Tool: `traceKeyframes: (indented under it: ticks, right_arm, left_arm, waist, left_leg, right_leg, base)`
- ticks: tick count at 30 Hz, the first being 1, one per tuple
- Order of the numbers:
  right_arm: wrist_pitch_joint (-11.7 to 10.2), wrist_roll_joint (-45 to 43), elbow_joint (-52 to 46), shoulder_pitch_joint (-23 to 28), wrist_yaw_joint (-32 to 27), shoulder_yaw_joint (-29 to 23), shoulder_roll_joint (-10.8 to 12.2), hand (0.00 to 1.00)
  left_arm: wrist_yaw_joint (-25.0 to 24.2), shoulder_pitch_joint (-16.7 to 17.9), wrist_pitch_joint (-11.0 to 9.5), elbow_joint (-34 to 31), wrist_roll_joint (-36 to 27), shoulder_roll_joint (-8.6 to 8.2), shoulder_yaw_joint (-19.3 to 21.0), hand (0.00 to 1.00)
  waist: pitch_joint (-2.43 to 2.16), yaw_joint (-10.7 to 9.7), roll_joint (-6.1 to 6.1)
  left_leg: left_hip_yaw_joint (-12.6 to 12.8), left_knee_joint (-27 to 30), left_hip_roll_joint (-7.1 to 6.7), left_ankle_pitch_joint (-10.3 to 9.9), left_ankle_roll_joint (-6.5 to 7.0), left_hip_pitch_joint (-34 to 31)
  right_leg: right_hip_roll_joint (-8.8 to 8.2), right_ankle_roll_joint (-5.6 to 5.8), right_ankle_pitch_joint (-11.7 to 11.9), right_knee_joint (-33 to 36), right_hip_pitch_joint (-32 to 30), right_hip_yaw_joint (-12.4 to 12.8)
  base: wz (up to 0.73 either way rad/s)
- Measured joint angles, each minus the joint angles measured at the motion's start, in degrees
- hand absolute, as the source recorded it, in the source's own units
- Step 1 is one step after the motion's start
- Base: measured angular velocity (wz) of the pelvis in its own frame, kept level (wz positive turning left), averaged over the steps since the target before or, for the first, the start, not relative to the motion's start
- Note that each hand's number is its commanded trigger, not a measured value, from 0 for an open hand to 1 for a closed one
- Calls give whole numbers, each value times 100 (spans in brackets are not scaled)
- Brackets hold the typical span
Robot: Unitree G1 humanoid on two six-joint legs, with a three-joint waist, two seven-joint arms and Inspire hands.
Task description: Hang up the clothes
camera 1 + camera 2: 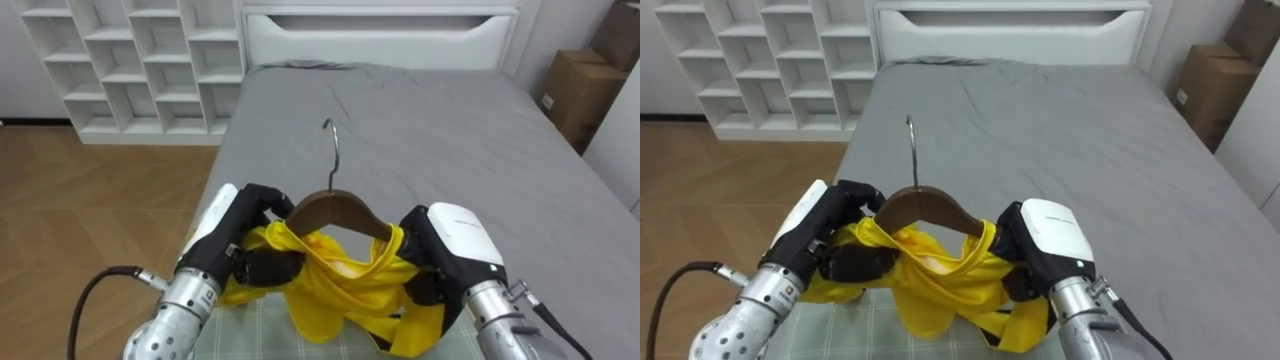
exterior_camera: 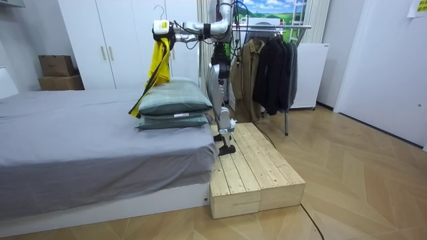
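At the frame's lower centre, above the grey bed [image 1: 450,130], the left hand [image 1: 243,236] and right hand [image 1: 445,250] each curl round an end of the wooden hanger [image 1: 335,208], with the yellow garment [image 1: 330,290] draped over it.

I can read no text, number or brand from here. The pale label [image 1: 547,101] on the cardboard box [image 1: 580,90] beside the bed [image 1: 450,130] is too small for me to make out. The same goes for the yellow sheet [image 2: 419,7] high on the wall [image 2: 387,53] in the room view.
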Motion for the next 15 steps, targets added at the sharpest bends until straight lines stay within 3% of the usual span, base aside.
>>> traceKeyframes:
  ticks: [15]
  right_arm:
    - [22, 7, 0, 44, 174, -8, -3, 100]
  left_arm:
    - [-327, 29, 1, 21, -57, 50, 23, 0]
  waist:
    - [-9, 5, -12]
  left_leg:
    - [15, 40, -1, 0, 0, -78]
  right_leg:
    - [-1, 2, -3, -18, -50, 15]
  base:
    - [0]
